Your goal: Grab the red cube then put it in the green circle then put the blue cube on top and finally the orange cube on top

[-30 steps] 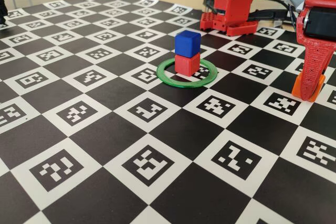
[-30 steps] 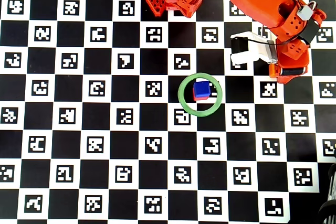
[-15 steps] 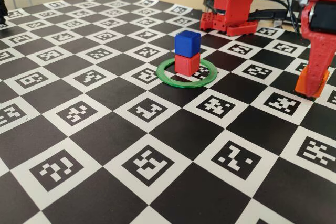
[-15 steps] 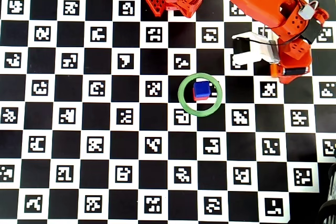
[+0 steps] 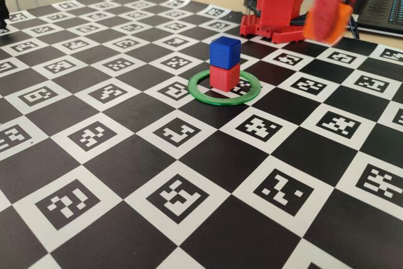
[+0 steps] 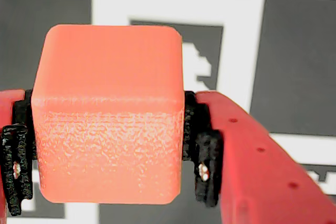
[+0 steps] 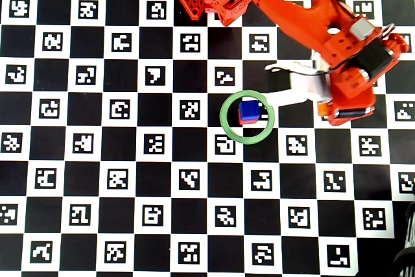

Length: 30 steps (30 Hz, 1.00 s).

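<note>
The red cube (image 5: 224, 78) sits inside the green circle (image 5: 194, 87) on the checkerboard, and the blue cube (image 5: 225, 51) is stacked squarely on it. In the overhead view the blue cube (image 7: 248, 109) covers most of the red one inside the ring (image 7: 224, 125). My gripper (image 6: 107, 182) is shut on the orange cube (image 6: 107, 114), with black pads pressed on its left and right sides. In the fixed view the gripper is a raised orange blur (image 5: 327, 22) to the right of and behind the stack. In the overhead view the wrist (image 7: 350, 92) is to the right of the ring and hides most of the orange cube.
The red robot base (image 5: 274, 4) stands at the back of the board, behind the stack. A laptop (image 5: 385, 4) lies at the far right beyond the board. The black-and-white marker board (image 5: 157, 174) stretches to the left and front.
</note>
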Available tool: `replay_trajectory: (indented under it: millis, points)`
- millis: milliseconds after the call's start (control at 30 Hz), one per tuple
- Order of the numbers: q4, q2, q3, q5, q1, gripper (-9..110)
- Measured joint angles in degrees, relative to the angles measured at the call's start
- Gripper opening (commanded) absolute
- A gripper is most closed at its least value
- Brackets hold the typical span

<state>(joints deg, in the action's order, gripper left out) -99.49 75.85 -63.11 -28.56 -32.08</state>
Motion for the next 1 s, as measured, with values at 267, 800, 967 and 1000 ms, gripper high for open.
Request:
replay_trajectory:
  millis: [267,800,967,1000]
  points:
    - [0.0,11.95,-9.49,9.67,10.72,4]
    - [0.0,21.8,-23.82,20.92,23.55,3]
    - [1.41,25.75,-27.33,19.86,22.32,3]
    - [1.76,26.63,-28.13,19.6,21.62,3]
